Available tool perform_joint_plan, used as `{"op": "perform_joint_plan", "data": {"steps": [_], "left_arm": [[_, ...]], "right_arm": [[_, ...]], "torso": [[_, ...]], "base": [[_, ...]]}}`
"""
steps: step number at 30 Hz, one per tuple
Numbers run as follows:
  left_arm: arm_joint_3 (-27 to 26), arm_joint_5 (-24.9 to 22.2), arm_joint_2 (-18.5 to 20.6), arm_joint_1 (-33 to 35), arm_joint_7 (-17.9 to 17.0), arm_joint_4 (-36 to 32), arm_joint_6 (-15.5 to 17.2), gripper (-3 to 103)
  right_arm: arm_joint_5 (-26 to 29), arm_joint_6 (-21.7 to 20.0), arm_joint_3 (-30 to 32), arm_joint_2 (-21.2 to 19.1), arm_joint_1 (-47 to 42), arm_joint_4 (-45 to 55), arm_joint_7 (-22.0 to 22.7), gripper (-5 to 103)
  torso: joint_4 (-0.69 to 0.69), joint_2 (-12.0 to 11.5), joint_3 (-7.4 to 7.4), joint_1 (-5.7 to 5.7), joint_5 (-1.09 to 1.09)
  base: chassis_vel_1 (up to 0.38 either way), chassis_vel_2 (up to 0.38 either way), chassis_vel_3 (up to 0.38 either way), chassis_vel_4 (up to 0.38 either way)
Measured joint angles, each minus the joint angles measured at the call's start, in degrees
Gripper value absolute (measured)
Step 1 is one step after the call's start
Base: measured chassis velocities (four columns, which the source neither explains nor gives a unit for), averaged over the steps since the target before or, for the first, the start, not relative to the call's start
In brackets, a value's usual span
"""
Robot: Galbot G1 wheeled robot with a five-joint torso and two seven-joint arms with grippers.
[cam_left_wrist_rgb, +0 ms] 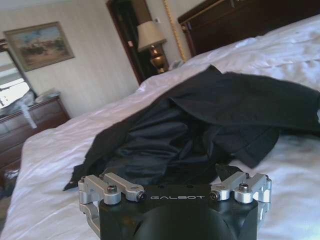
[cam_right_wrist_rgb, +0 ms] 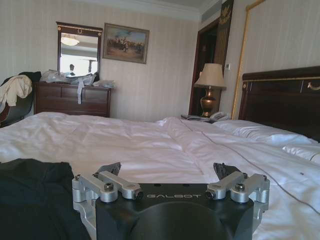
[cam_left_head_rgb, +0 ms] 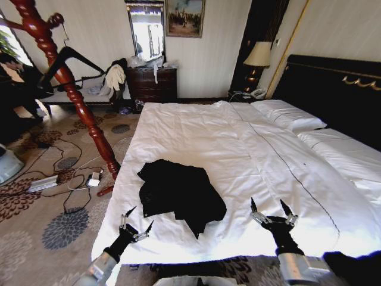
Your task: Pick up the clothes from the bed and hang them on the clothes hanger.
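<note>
Two grippers hover at the foot of the bed (cam_left_head_rgb: 250,149), and we see both spread wide, holding nothing.
Black clothes (cam_left_head_rgb: 178,193) lie crumpled between left gripper (cam_left_head_rgb: 137,225) and right gripper (cam_left_head_rgb: 273,211); clothes hanger (cam_left_head_rgb: 74,59) hangs on the coat stand (cam_left_head_rgb: 77,95).

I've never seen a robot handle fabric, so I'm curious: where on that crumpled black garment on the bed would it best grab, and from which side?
Probably the raised, bunched folds of the clothes at the near left edge, coming from the foot of the bed. Fabric stands up there, giving fingers something to pinch. The open left gripper already faces it; the open right gripper sits farther right.
</note>
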Motion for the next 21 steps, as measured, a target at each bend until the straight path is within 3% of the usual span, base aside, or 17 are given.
{"op": "perform_joint_plan", "data": {"steps": [3,7,8,11,13,14,17,18,21], "left_arm": [[3.01,-0.43,3.01,-4.21,-0.04,1.46,0.5,100],[14.01,-2.73,12.26,-17.33,-0.14,3.43,0.82,100],[14.01,-2.73,12.26,-17.33,-0.14,3.43,0.82,100],[25.41,-6.92,19.81,-29.41,0.45,3.99,-0.04,100],[33.48,-9.6,23.27,-39.04,1.0,3.76,-0.34,100],[33.48,-9.6,23.27,-39.04,1.0,3.76,-0.34,100],[47.79,-11.53,25.27,-52.75,2.02,3.37,-0.48,100],[47.79,-11.53,25.27,-52.75,2.02,3.37,-0.48,100],[55.41,-13.22,26.02,-60.24,3.03,3.17,0.49,100]], "right_arm": [[-0.41,-0.04,-0.77,-0.14,0.06,-0.57,0.0,100],[-0.91,0.06,-0.9,0.41,0.04,-1.11,0.01,100],[-0.91,0.06,-0.9,0.41,0.04,-1.11,0.01,100],[-1.03,-0.02,-0.33,0.98,0.57,-1.18,0.06,100],[-0.68,-0.14,0.44,1.4,0.95,-1.26,0.22,100],[-0.68,-0.14,0.44,1.4,0.95,-1.26,0.22,100],[0.93,-0.95,1.93,1.77,1.7,-1.24,0.67,100],[0.93,-0.95,1.93,1.77,1.7,-1.24,0.67,100],[2.56,-1.97,2.94,1.82,2.39,-0.77,1.04,100]], "torso": [[0.03,0.0,0.0,0.0,0.0],[-0.06,0.0,0.01,0.01,0.0],[-0.06,0.0,0.01,0.01,0.0],[0.0,0.0,0.0,0.0,0.01],[-0.04,0.0,0.0,0.01,0.03],[-0.04,0.0,0.0,0.01,0.03],[-0.03,0.0,0.01,0.01,0.02],[-0.03,0.0,0.01,0.01,0.02],[-0.05,0.0,0.01,0.01,0.02]], "base": [[0.0,0.0,0.0,0.0],[0.0,0.0,0.0,0.0],[0.0,0.0,0.0,0.0],[0.0,0.0,0.0,0.0],[0.0,0.0,0.0,0.0],[0.0,0.0,0.0,0.0],[0.0,0.0,0.0,0.0],[0.0,0.0,0.0,0.0],[0.0,0.0,0.0,0.0]]}}
